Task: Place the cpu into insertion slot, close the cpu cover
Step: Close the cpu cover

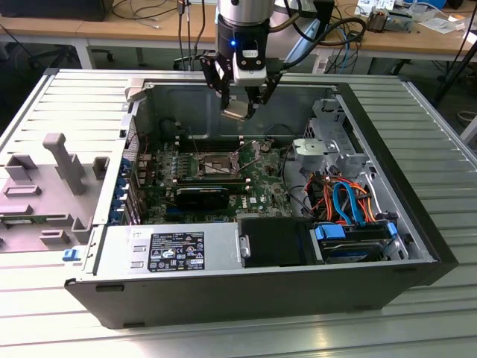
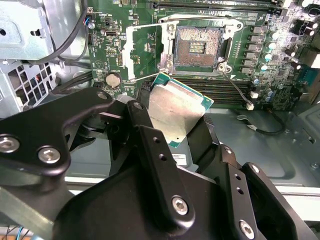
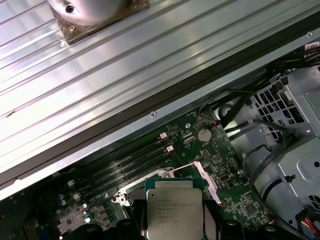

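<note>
Exterior view: jaws grip cpu [image 1: 235, 110] above case [image 1: 223, 298]; ribbed metal table [image 1: 432, 112], wooden desks [image 1: 74, 30] behind.

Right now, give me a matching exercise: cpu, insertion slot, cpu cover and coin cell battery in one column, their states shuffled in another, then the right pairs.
1. cpu
2. insertion slot
3. cpu cover
4. coin cell battery

A. swung open
B. gripped in the jaws
C. round, silver
D. uncovered, nothing in it

Pairs: 1-B, 2-D, 3-A, 4-C
</note>
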